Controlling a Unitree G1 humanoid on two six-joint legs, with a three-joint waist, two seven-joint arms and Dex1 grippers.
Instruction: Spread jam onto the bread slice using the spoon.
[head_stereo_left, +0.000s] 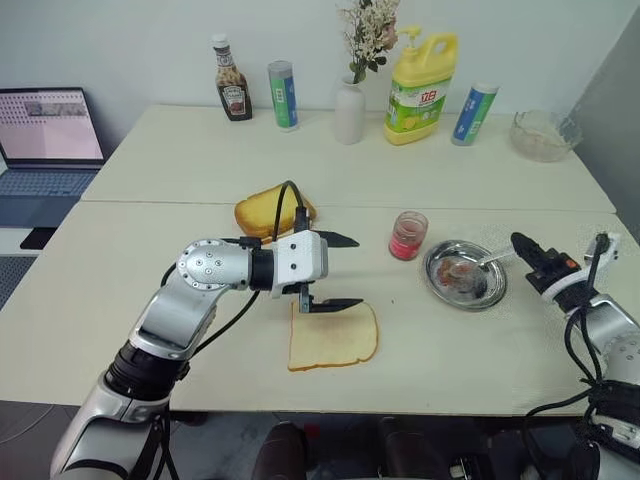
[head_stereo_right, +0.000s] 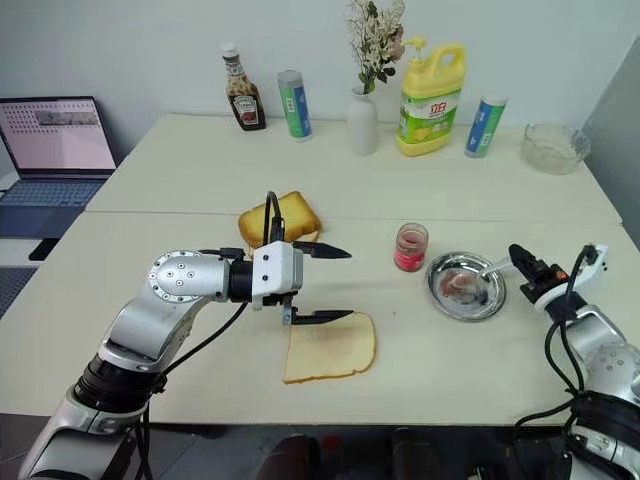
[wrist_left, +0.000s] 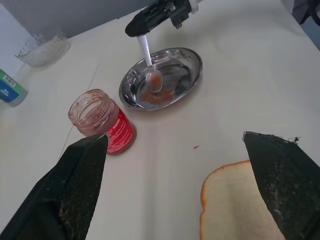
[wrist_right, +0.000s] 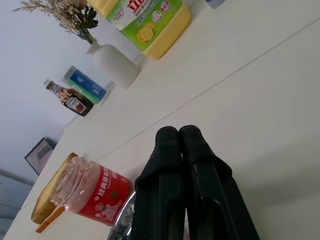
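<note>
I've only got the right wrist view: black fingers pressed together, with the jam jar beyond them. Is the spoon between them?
Observer: Yes. The right gripper is shut on the spoon by its handle, and the spoon's bowl rests in a metal plate smeared with jam.
Operator: Where's the bread, and is anything on it?
Observer: The bread lies flat near the table's front edge, to the robot's left of the plate, and its top looks bare.
Operator: And the other arm?
Observer: The left gripper is open at the bread's far edge, holding nothing.
</note>
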